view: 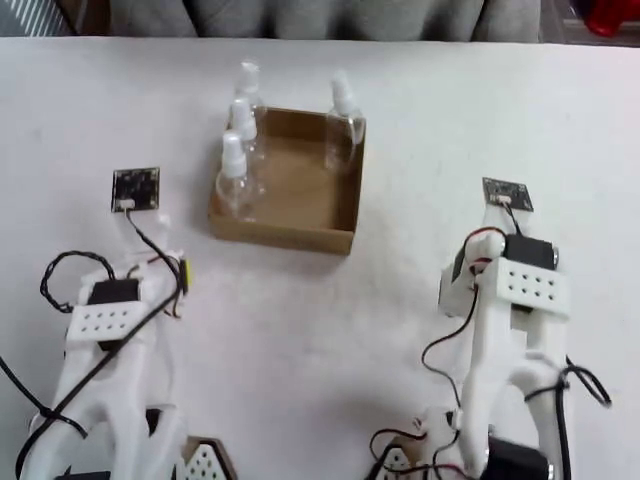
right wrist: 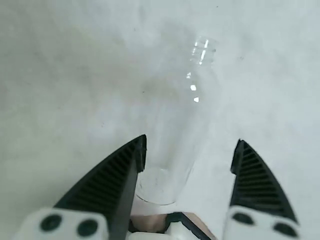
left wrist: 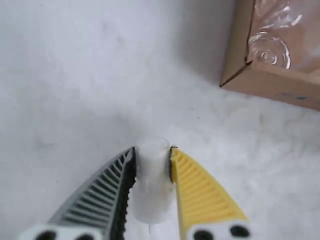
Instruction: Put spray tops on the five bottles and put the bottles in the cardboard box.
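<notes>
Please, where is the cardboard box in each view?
High view: cardboard box at the far middle of the table, capped bottles standing in it.
Left wrist view: its corner lies beyond the left gripper, which holds a spray top.
Right wrist view: an uncapped bottle on the table instead.
Shared landmark: the white table.

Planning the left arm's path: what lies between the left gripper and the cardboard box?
Bare table, as the left wrist view shows; the left gripper is shut on a spray top.
</notes>
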